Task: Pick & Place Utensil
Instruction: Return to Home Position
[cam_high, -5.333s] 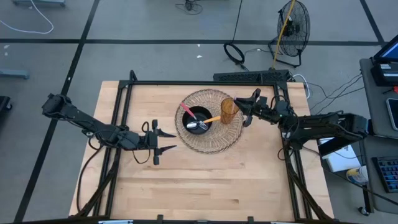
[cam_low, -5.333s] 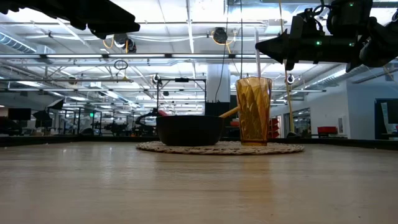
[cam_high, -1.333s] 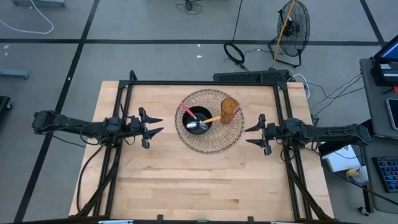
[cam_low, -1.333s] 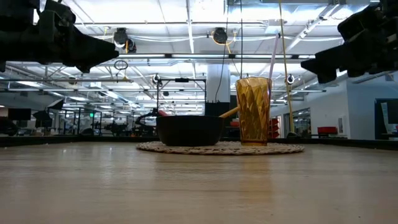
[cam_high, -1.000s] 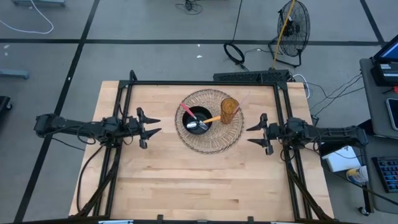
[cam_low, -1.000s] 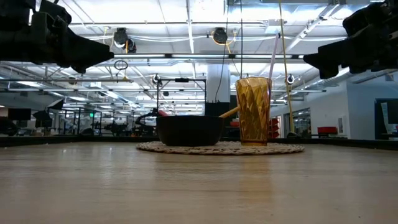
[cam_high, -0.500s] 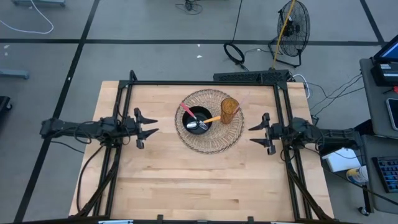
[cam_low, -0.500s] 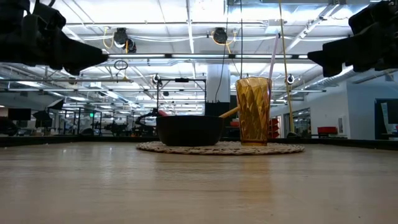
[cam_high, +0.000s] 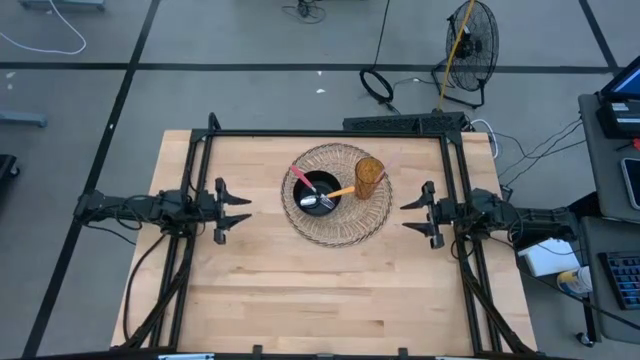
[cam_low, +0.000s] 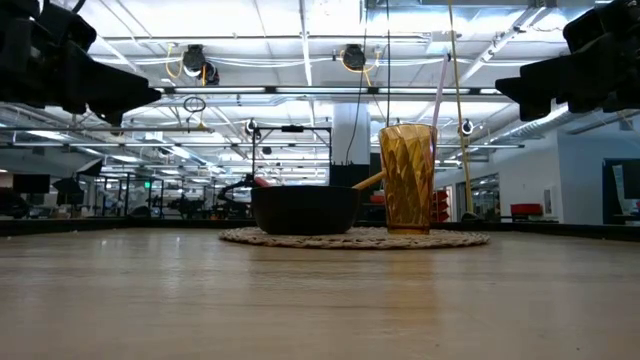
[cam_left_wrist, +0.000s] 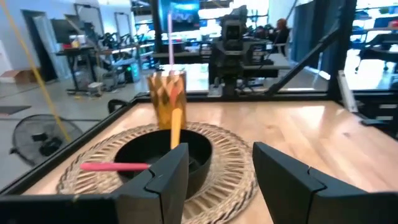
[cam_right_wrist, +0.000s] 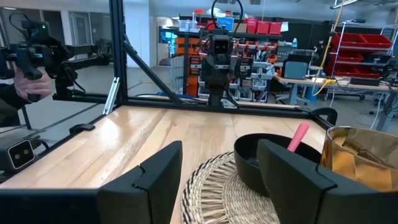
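Note:
A black bowl (cam_high: 318, 192) stands on a round woven mat (cam_high: 345, 225) at the table's middle. In the bowl lie a pink-handled utensil (cam_high: 299, 176) and an orange-handled metal spoon (cam_high: 312, 202); the two handles lean out over its rim. An amber cup (cam_high: 370, 175) with a pink straw (cam_left_wrist: 170, 37) stands on the mat beside the bowl. My left gripper (cam_high: 240, 209) hangs open to the left of the mat, pointing at it. My right gripper (cam_high: 408, 216) hangs open to the right of the mat, facing it.
A black frame (cam_high: 320, 133) runs along the table's far, left and right edges. Bare wood lies on the near half of the table (cam_high: 320, 300). Beyond the table, in the right wrist view, a person's hand (cam_right_wrist: 28, 81) holds a device.
My left gripper has drawn back toward the table's left edge, away from the mat, still level and open. My right gripper has drawn well back from the cup toward the right edge and opened. Bowl, utensils and cup have stayed put.

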